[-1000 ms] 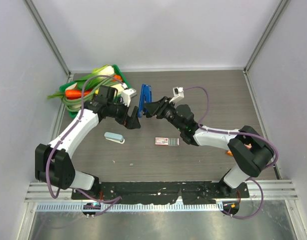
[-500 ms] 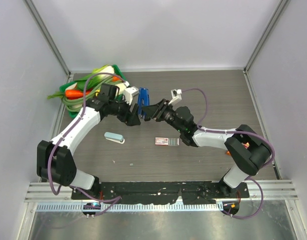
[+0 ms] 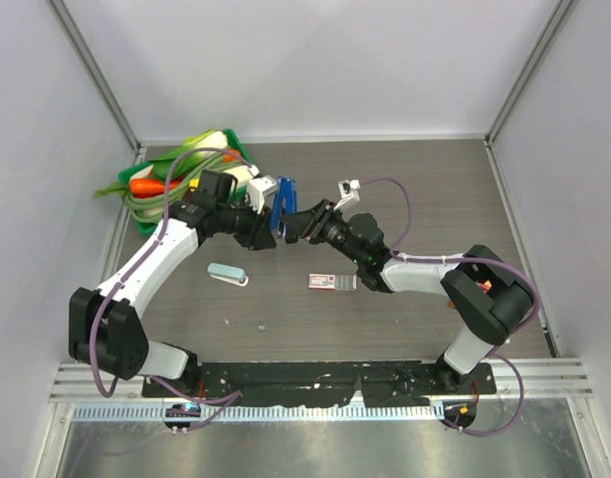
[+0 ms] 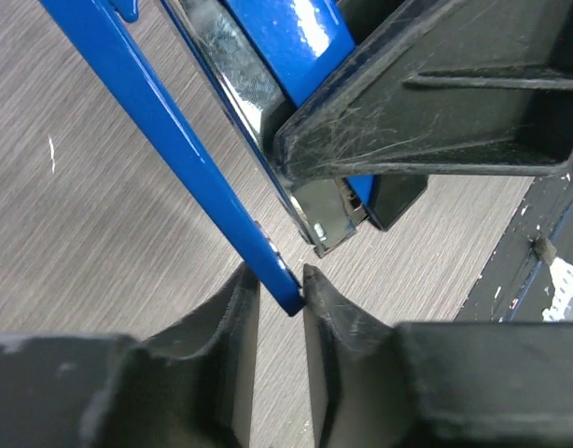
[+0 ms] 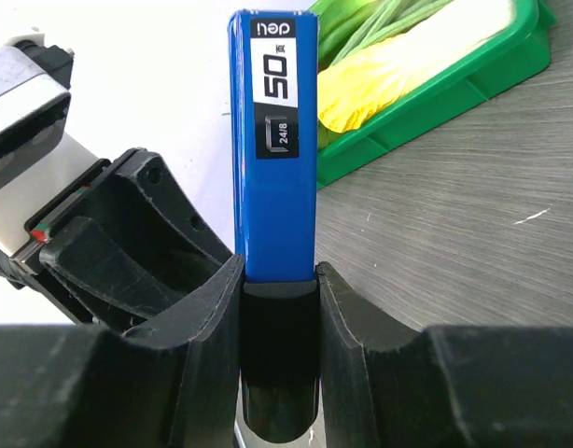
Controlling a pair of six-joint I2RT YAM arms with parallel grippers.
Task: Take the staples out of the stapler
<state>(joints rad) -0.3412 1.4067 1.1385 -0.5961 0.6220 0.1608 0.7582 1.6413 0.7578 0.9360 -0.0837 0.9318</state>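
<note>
The stapler (image 3: pixel 282 202) is glossy blue with a black "50" label (image 5: pixel 277 140) and is held off the table near the back left. My right gripper (image 5: pixel 279 280) is shut on its black front end, a finger on each side. In the left wrist view the stapler stands hinged open: a thin blue arm (image 4: pixel 165 131) is spread away from the metal staple channel (image 4: pixel 232 89). My left gripper (image 4: pixel 280 285) is shut on the tip of that thin arm, both fingertips touching it. In the top view the two grippers meet at the stapler, left (image 3: pixel 266 231) and right (image 3: pixel 296 225).
A green tray (image 3: pixel 238 151) of vegetables stands at the back left, close behind the left arm. A small pale blue-grey oblong object (image 3: pixel 227 274) lies on the table below the left arm. A flat red-and-white box (image 3: pixel 332 282) lies below the right arm.
My left gripper has moved in to the stapler and closed from wide open onto the tip of its thin blue arm. The right gripper has edged toward the front with the stapler.
</note>
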